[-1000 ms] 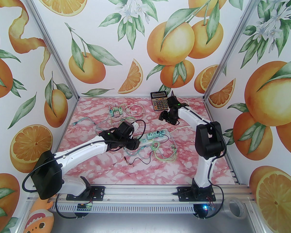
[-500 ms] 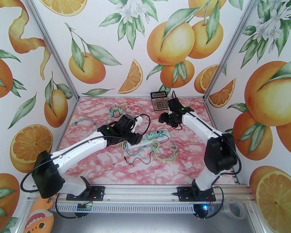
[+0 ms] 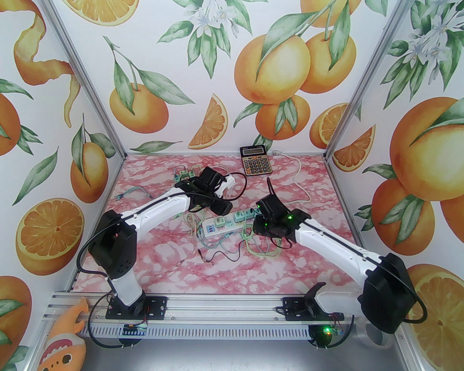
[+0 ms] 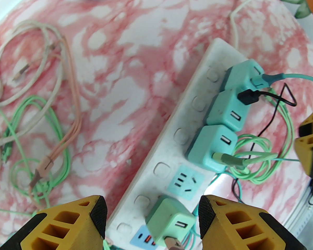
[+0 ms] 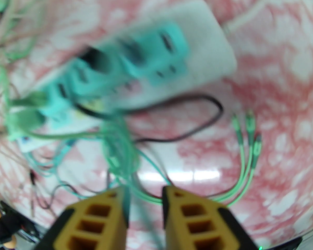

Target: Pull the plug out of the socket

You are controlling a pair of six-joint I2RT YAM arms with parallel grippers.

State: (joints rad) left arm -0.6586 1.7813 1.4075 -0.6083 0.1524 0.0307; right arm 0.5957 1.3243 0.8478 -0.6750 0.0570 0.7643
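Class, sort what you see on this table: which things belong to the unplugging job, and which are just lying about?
Job: power strip; green adapter, straddled by the open left gripper; three teal adapters.
Lying about: calculator; loose pink cable; white cable coil.

Pink marbled table (image 3: 255, 276): power strip (image 3: 224, 226), calculator (image 3: 256, 160), loose cables (image 3: 263, 250).

Nothing legible; the calculator (image 3: 256, 160) beyond the power strip (image 3: 210, 230) bears key markings too small to read.
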